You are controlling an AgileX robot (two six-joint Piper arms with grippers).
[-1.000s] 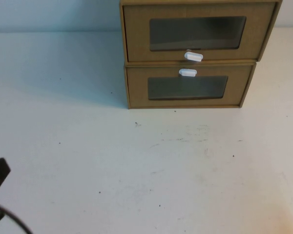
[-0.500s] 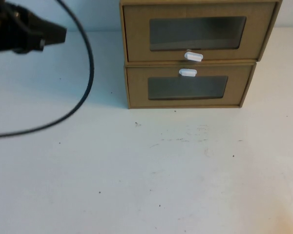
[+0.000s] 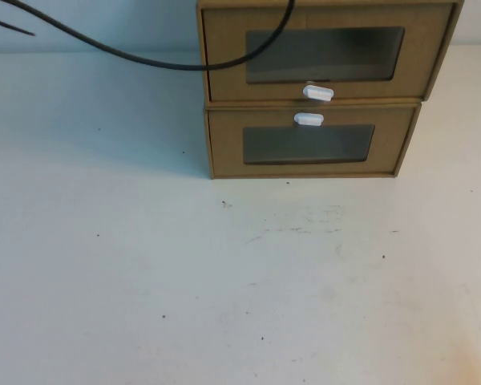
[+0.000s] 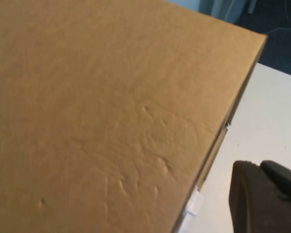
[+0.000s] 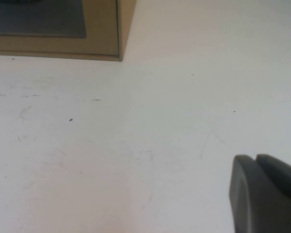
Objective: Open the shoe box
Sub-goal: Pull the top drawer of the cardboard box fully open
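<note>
Two brown cardboard shoe boxes are stacked at the back of the table, both with shut drawer fronts. The upper box [image 3: 329,52] has a white handle [image 3: 317,92], and the lower box [image 3: 305,144] has its own white handle [image 3: 308,119]. My left gripper [image 4: 259,167] is shut and empty, hovering above the upper box's top [image 4: 102,107] near its front edge, where a white handle [image 4: 194,204] peeks out. It is out of the high view. My right gripper [image 5: 256,159] is shut and empty over the table, off the lower box's front corner [image 5: 102,29].
A black cable [image 3: 144,60] from the left arm runs across the high view's upper left and over the upper box's front. The white table [image 3: 240,281] stretches in front of the boxes, with small dark specks and scuffs.
The left arm swung from the near left edge up and toward the back; its body has left the high view, and only its cable now reaches the upper box. The boxes have not moved.
</note>
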